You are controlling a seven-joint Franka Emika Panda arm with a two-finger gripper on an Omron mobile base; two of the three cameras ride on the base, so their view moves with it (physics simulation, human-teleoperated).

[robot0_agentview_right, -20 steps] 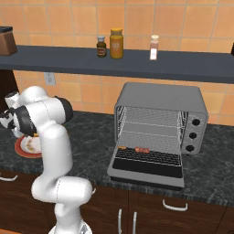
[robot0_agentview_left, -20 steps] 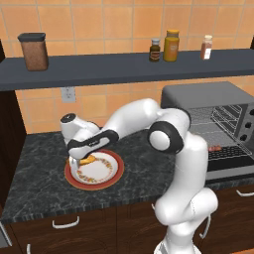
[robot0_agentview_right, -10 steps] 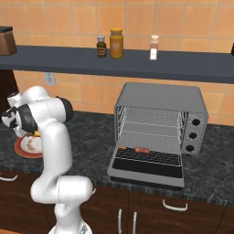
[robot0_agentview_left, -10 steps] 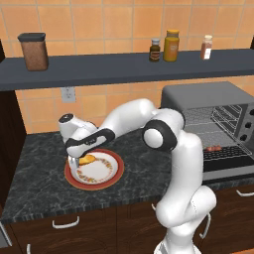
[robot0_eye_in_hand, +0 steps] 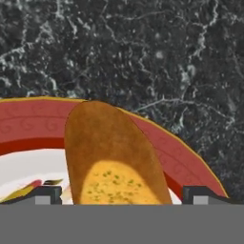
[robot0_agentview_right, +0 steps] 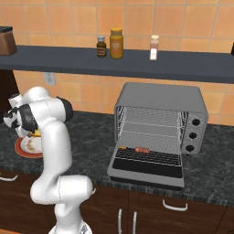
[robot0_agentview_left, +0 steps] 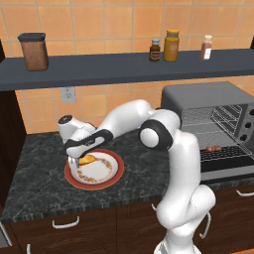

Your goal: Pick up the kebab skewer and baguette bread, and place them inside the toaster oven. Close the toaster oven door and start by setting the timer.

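Claw [robot0_eye_in_hand: 121, 194] spread wide open, straddling the baguette bread [robot0_eye_in_hand: 114, 157] on the red-rimmed plate [robot0_agentview_left: 115, 178]; kebab skewer [robot0_agentview_right: 141, 149] lies in the open toaster oven [robot0_agentview_right: 160, 125].

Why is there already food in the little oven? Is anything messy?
Nothing is spilled or broken. The kebab skewer lies on the open toaster oven rack; the baguette bread sits on the plate, between the open gripper tips.

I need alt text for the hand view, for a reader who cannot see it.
A golden-brown baguette bread lies on the red rim of a plate, between the two open fingertips of the gripper. Dark speckled counter lies beyond the plate.
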